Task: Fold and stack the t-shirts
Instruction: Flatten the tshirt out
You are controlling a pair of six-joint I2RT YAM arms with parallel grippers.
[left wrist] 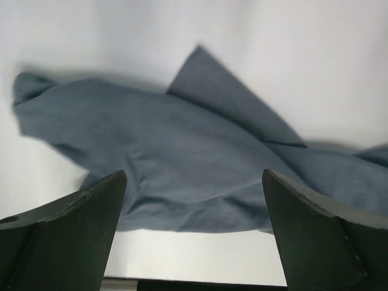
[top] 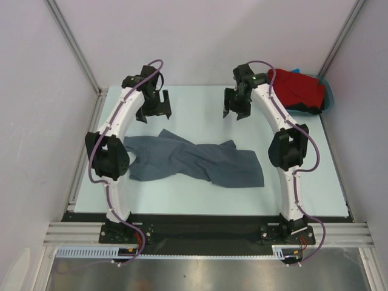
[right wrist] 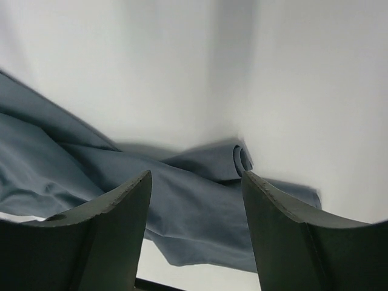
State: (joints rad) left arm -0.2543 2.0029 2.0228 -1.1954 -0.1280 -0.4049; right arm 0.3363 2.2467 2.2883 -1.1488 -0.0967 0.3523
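- Grey t-shirt [top: 194, 160] lies crumpled and twisted mid-table [top: 182, 197], between the arms.
- Red t-shirt [top: 297, 90] is heaped at the far right corner, with the teal tub [top: 329, 96] rim just beside it.
- Left gripper [top: 154, 115]: fingers spread wide, empty, beyond the grey shirt.
- Right gripper [top: 235, 114]: fingers apart, empty.

Desk [top: 182, 197]: pale blue-white top, flat.
Tub [top: 328, 97]: teal, at the far right corner of the desk; only a piece of its rim shows.
Walls [top: 200, 36]: plain white panels at left, back and right.
Posts [top: 71, 42]: grey metal bars at both back corners.
Near edge: black strip [top: 200, 221], silver rail [top: 206, 233], dull steel sheet [top: 206, 273].
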